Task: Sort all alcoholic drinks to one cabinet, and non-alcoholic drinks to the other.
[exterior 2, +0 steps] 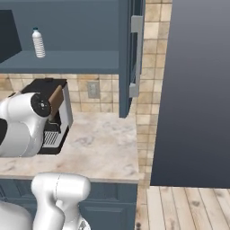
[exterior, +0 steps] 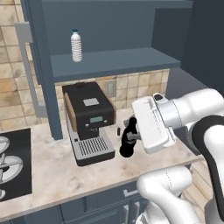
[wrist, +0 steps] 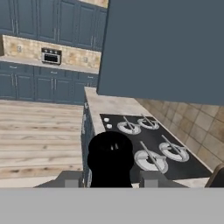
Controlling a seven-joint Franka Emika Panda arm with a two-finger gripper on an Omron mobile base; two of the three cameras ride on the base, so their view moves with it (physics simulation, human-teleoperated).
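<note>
A small black cola bottle [exterior: 127, 147] hangs just above the counter, right of the coffee machine. My gripper [exterior: 130, 134] is shut on it. In the hand view the black cola bottle [wrist: 110, 156] sits between the two fingertips of my gripper [wrist: 109, 180] and hides what lies behind it; its label is not visible. A clear water bottle [exterior: 76, 45] with a teal cap stands upright on the shelf of the open upper cabinet, and it also appears at the left end of that shelf as the water bottle [exterior 2: 38, 43]. The alcoholic drinks are out of view.
A black coffee machine [exterior: 89, 119] stands on the marble counter [exterior: 52, 170] under the open cabinet. The cabinet's open door [exterior 2: 134, 54] juts out at the right. A black stove top [exterior: 13, 164] lies to the left. A tall dark panel [exterior 2: 197, 90] rises at the far right.
</note>
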